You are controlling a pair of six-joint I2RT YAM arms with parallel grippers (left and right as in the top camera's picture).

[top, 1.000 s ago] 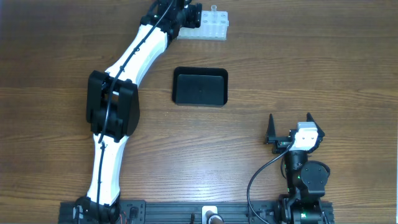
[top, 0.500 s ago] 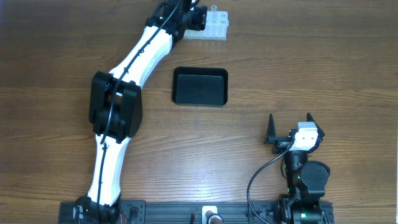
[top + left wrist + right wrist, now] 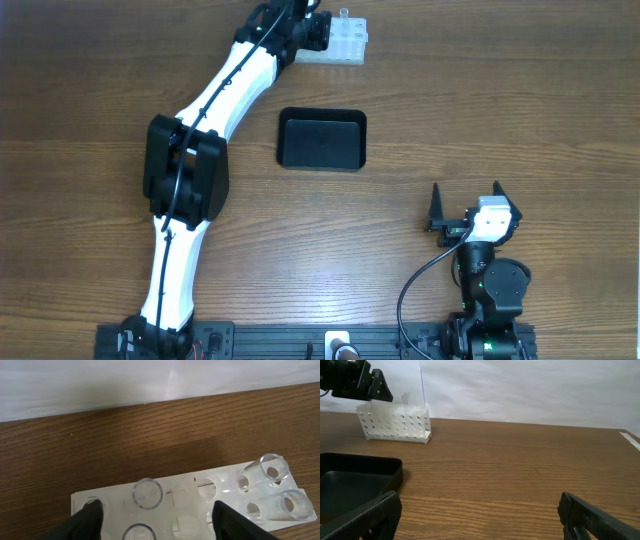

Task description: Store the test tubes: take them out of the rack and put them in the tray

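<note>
Left gripper [image 3: 312, 24] sits over the rack [image 3: 345, 42] at the far edge of the table [image 3: 500, 120], fingers apart and clamped on nothing. In the left wrist view its two black fingers [image 3: 86, 521] straddle the rack top, with the tips down near the holes. One test tube [image 3: 147, 493] stands in the rack between the fingers, just ahead of the tips. A second tube rim [image 3: 137, 532] shows further back between them; whether either finger touches it cannot be told. Two more tubes [image 3: 273, 467] stand outside one finger at the rack's end, apart from the gripper. Every tube seen is in the rack. The tray [image 3: 283, 140] lies on the table behind the left gripper, toward the arm bases and apart from the rack.

Right gripper [image 3: 467, 207] is low over the table near its own base, fingers wide apart and holding nothing. From it, the tray is ahead and off to one side, and the rack is far ahead beyond the tray.

Change: compared with a second ago, the left gripper has shifted along the rack toward the end that holds the tubes and now covers more of it. The left arm's elbow has swung slightly with it. Since half a second ago there is no visible difference. Rack, tray and right arm are in the same place throughout.
</note>
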